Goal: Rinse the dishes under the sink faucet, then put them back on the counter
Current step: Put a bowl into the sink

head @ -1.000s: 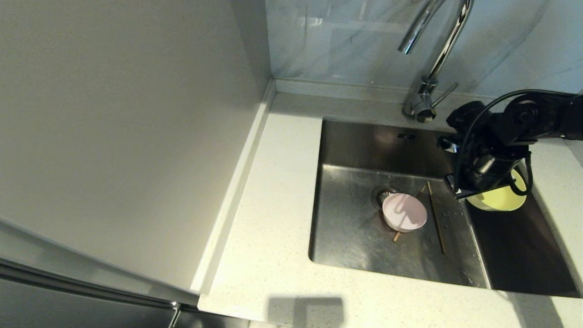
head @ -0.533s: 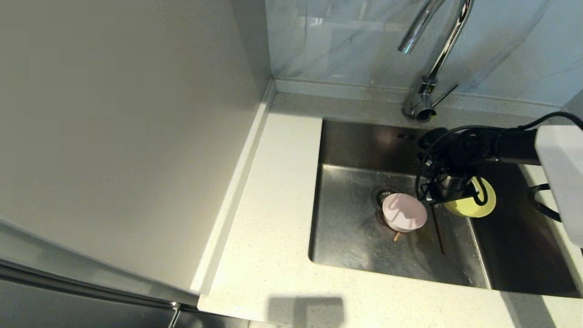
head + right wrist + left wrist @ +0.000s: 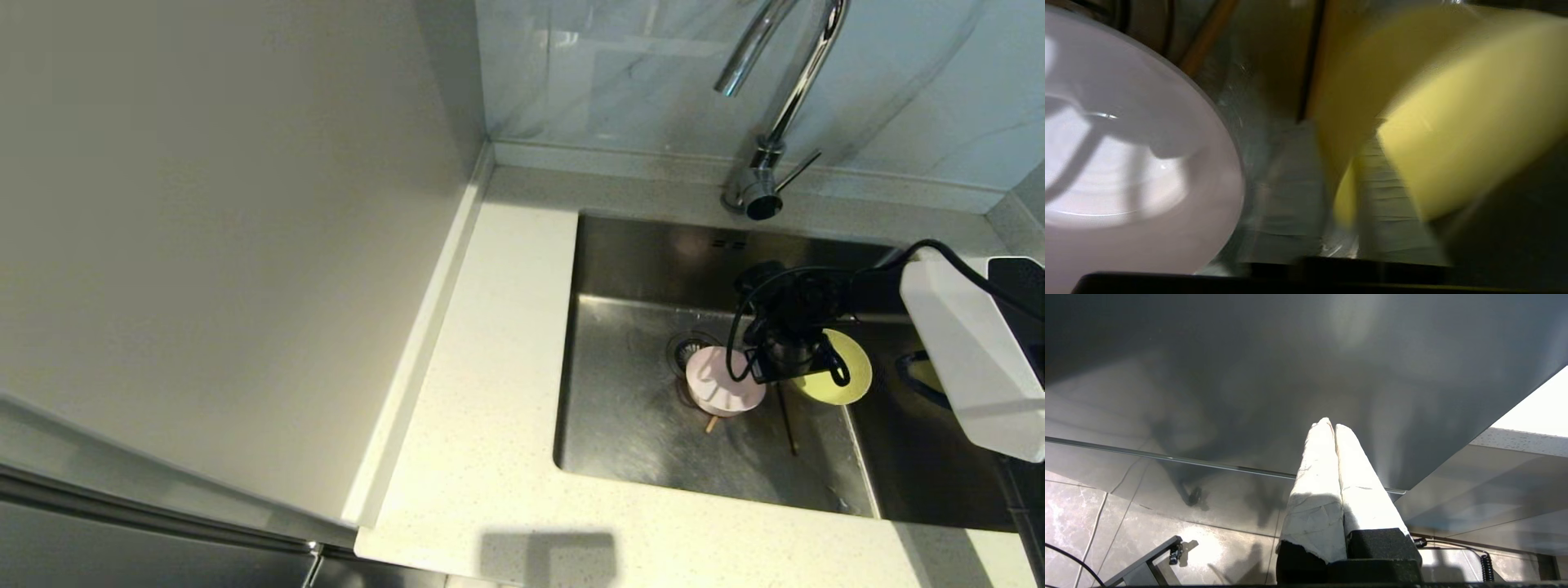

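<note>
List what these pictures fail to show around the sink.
- Right claw: head view, its wrist hides the tips; whether it grips the yellow bowl is unclear.
- Yellow bowl: right wrist view, smeared by blur.
- Chopsticks: head view, partly under the pink bowl and the arm.
- Faucet: head view, its arch is cut off by the top edge.

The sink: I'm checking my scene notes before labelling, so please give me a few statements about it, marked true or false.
1. The pink bowl lies in the sink. True.
2. The yellow bowl stands on the counter. False: it is down in the sink, at the right gripper.
3. Water runs from the faucet. False: no stream shows.
4. Chopsticks lie on the sink floor. True.
5. The left gripper is shut. True.
</note>
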